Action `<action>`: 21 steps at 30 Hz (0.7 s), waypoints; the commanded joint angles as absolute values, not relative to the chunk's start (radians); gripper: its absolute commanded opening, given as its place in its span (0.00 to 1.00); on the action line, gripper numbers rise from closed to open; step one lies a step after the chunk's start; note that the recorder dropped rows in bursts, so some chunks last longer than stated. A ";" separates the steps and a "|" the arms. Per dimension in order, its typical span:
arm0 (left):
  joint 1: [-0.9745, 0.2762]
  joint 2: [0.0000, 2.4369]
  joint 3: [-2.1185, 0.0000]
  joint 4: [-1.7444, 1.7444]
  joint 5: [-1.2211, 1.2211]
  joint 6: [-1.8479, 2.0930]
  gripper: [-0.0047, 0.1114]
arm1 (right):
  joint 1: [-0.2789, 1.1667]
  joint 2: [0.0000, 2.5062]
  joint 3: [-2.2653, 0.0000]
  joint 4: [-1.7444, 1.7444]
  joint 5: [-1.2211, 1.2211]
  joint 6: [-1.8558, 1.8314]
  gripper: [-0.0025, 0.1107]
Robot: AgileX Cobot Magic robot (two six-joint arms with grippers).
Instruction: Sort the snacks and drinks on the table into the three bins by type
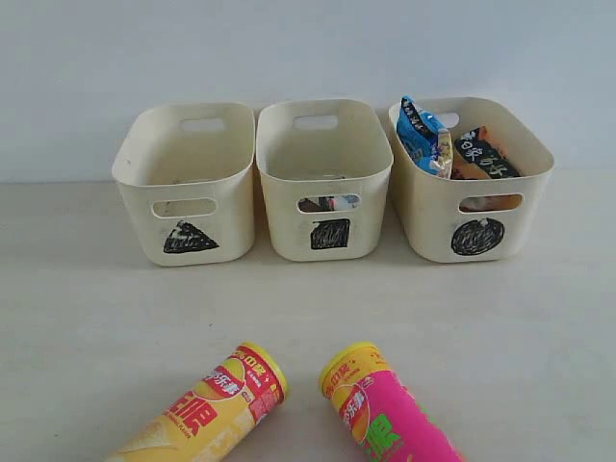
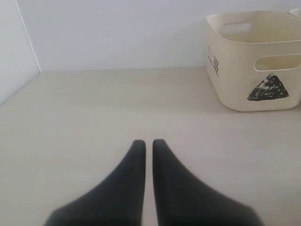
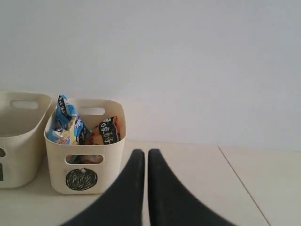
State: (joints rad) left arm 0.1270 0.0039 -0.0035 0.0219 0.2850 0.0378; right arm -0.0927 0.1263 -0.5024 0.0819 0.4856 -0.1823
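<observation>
Bright, even, diffuse light; soft shadows; slightly soft focus.

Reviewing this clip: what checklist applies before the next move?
1. Packets sorted: ok, blue packet and orange packet in circle bin.
2. Tubes sorted: not ok, yellow tube and pink tube lie on the table.
3. Room in triangle bin: ok, nothing seen inside.
4. Contents of square bin: cannot tell, only a glimpse through its cut-out.
5. Grippers ready to grasp: not ok, left gripper and right gripper shut, empty.
</observation>
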 commanded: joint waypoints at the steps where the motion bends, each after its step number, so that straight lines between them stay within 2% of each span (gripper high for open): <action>1: 0.129 0.000 0.000 0.018 0.277 0.041 0.08 | -0.096 0.102 -0.494 0.095 0.503 -0.192 0.02; 9: 0.129 0.000 0.000 0.018 0.277 0.041 0.08 | -0.096 0.102 -0.346 0.088 0.364 -0.169 0.02; 21: 0.129 0.000 0.000 0.018 0.277 0.041 0.08 | -0.096 0.014 -0.156 0.046 0.319 -0.030 0.02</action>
State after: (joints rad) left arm 0.1270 0.0039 -0.0035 0.0219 0.2850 0.0378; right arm -0.0927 0.0482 -0.1933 0.0579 0.3291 -0.0494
